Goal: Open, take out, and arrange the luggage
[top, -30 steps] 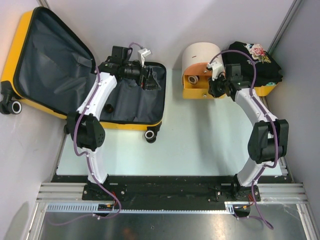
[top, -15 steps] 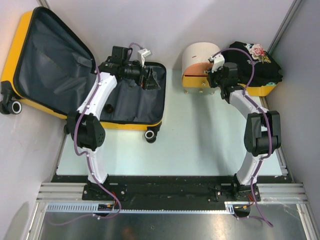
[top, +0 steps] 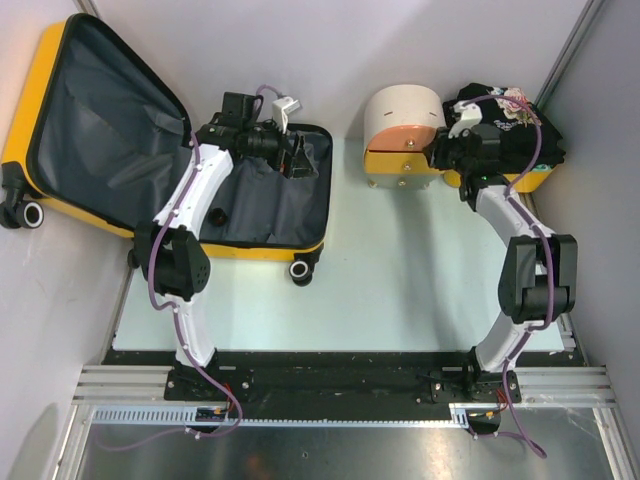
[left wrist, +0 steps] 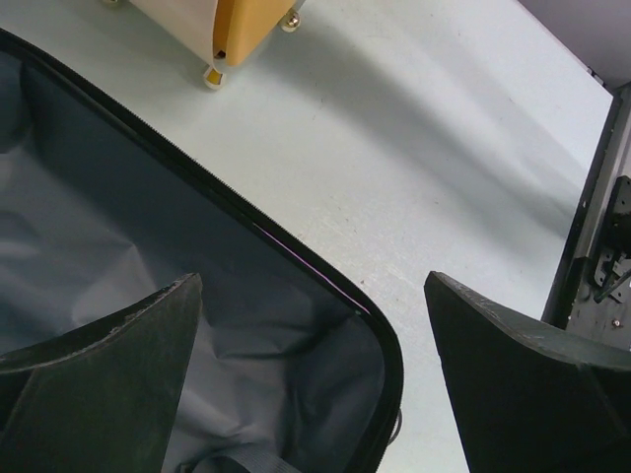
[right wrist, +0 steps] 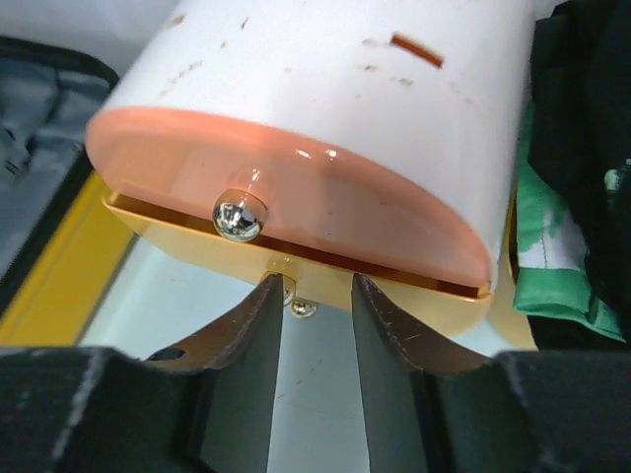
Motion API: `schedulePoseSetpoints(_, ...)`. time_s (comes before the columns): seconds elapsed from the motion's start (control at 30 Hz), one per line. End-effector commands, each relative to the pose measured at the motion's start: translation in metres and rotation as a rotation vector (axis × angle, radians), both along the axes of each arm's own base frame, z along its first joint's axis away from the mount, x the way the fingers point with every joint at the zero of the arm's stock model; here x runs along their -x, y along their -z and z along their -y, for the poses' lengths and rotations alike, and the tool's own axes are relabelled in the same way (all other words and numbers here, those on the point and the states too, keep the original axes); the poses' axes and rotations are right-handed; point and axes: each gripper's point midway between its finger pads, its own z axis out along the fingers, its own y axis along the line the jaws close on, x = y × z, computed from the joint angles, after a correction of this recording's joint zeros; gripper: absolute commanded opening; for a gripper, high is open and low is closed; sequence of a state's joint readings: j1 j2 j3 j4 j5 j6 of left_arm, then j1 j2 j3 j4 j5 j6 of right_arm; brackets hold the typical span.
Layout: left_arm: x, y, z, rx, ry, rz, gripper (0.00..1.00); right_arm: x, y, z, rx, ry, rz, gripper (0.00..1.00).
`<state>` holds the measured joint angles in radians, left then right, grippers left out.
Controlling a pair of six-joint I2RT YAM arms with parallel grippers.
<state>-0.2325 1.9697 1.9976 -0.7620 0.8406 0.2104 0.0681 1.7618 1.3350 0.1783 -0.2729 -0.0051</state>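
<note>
status: left gripper [left wrist: 314,286] wide open, yellow hard-shell suitcase [left wrist: 118,217] below; right gripper [right wrist: 315,286] part-open, seemingly empty, cream-and-orange drawer cabinet [right wrist: 296,197] just ahead.

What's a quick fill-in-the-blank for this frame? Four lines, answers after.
1. The luggage lies ___, grey lining showing.
2. The left end effector hangs over that lining holding ___.
3. The right end effector points at the drawer cabinet, just below its silver ___.
4. In the top view, the black clothing sits to the cabinet's ___.
Missing words: open; nothing; knob; right.
</note>
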Motion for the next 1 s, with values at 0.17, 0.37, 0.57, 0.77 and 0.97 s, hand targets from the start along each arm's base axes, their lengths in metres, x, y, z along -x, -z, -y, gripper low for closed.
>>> schedulePoseSetpoints(0.17, -0.013, -0.020, -0.003, 0.017, -0.007, 0.084, 0.98, 0.030, -0.007, -0.022, -0.178, -0.048, -0.140, 0.33)
schedulePoseSetpoints(0.37, -0.013, -0.019, -0.005, 0.021, -0.015, 0.075, 0.98, 0.006, 0.018, -0.005, -0.190, 0.032, -0.116, 0.33)
schedulePoseSetpoints(0.57, -0.010, -0.015, -0.009, 0.017, -0.023, 0.059, 0.98, -0.027, 0.035, 0.005, -0.147, 0.098, -0.017, 0.36)
schedulePoseSetpoints(0.77, -0.011, -0.011, -0.015, 0.011, -0.040, 0.054, 0.98, -0.034, 0.029, 0.009, -0.156, 0.130, 0.024, 0.40)
schedulePoseSetpoints(0.97, -0.010, -0.008, -0.016, 0.009, -0.037, 0.047, 0.98, 0.000, 0.006, -0.012, -0.190, -0.020, -0.039, 0.59)
